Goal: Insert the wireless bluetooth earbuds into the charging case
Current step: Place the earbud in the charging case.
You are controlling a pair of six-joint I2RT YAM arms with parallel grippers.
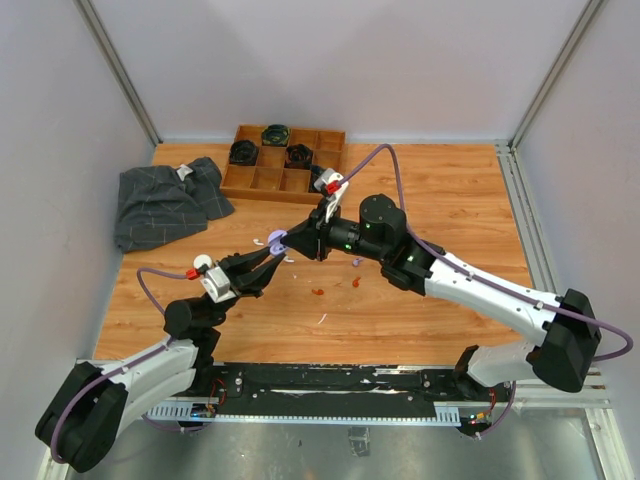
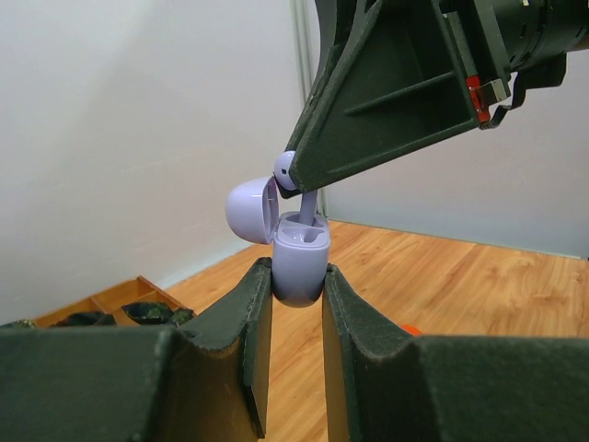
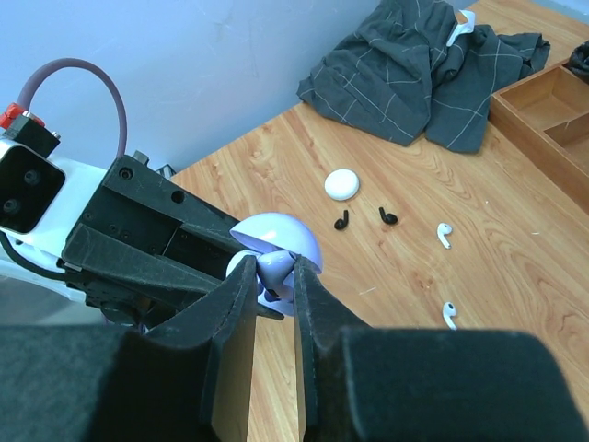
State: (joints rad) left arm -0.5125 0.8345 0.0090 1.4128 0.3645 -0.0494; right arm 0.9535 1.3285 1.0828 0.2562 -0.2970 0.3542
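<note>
A lilac charging case (image 2: 301,267) hangs above the table with its lid (image 2: 250,212) tipped open to the left. My left gripper (image 2: 296,276) is shut on the case's lower body. A lilac earbud (image 3: 276,267) is pinched in my right gripper (image 3: 274,278), which is shut on it. The earbud's stem points down into the case's open top, and its round head (image 2: 285,168) shows at the right gripper's fingertip. In the top view both grippers meet at the case (image 1: 277,240) mid-table. Two black earbuds (image 3: 341,220) and two white earbuds (image 3: 444,234) lie loose on the wood.
A white round case (image 3: 341,184) lies by the black earbuds. Orange-red bits (image 1: 318,292) and a lilac bit (image 1: 357,262) lie under the right arm. A wooden tray (image 1: 266,180) with three dark cases stands at the back. A grey cloth (image 1: 165,200) lies back left.
</note>
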